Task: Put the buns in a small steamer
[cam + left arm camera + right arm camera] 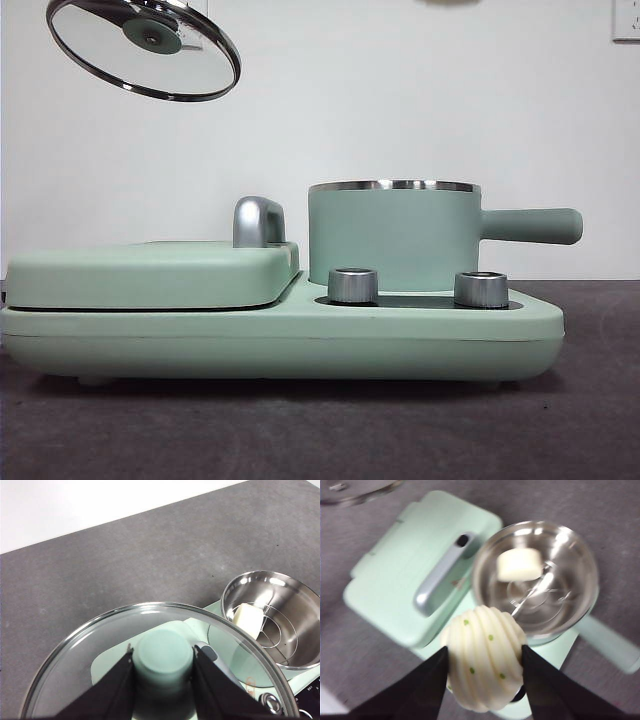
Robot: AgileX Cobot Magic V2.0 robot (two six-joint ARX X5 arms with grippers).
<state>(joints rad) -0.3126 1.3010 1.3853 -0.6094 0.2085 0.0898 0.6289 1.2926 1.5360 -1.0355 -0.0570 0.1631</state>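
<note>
The left gripper [163, 660] pinched the round glass lid's [145, 45] green knob, upper left of the front view. The right gripper's [485, 672] fingers clamped the pleated, green-specked white bun [485, 662] above the appliance, beside the mint-green steel-rimmed steamer [395, 235], where the smooth oblong bun [519, 564] lay. Released there, it would likely strike the rim.

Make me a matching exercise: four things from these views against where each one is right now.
Things:
1. glass lid
2. pleated bun
3. smooth bun
4. griddle cover

Places:
A. on the rack inside the steamer
B. shut flat on the appliance
C. held by its knob in the left tool, lifted off
D. clamped in the right tool, above the appliance

Pairs: 1-C, 2-D, 3-A, 4-B
</note>
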